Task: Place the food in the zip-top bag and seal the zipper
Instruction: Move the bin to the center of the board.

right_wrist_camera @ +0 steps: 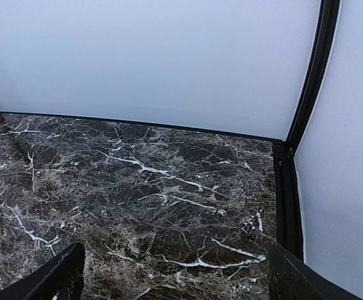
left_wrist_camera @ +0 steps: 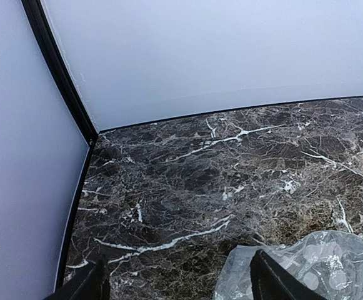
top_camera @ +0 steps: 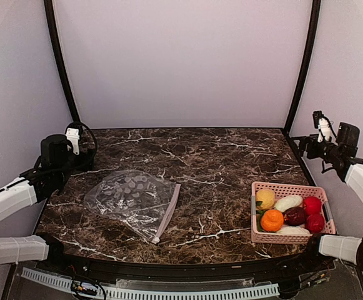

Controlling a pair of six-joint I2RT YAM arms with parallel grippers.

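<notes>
The food lies heaped in a pink mesh basket [top_camera: 287,187] at the front right: a yellow ball [top_camera: 265,198], an orange ball [top_camera: 272,220], a white oblong piece [top_camera: 288,203], red fruits [top_camera: 312,205] and a maroon one [top_camera: 294,215]. The zip-top bag [top_camera: 128,195] lies flat and empty at the front left, its zipper [top_camera: 167,212] along the right edge. My left gripper [top_camera: 78,153] [left_wrist_camera: 178,287] hovers open just left of the bag [left_wrist_camera: 322,262], whose crinkled corner shows by my right finger [left_wrist_camera: 275,282]. My right gripper [top_camera: 311,147] [right_wrist_camera: 181,278] hangs open behind the basket, above bare marble.
The dark marble table [top_camera: 218,162] is enclosed by pale walls with black corner posts [top_camera: 300,69]. The left post [left_wrist_camera: 62,81] and the right post [right_wrist_camera: 309,87] stand close to each wrist.
</notes>
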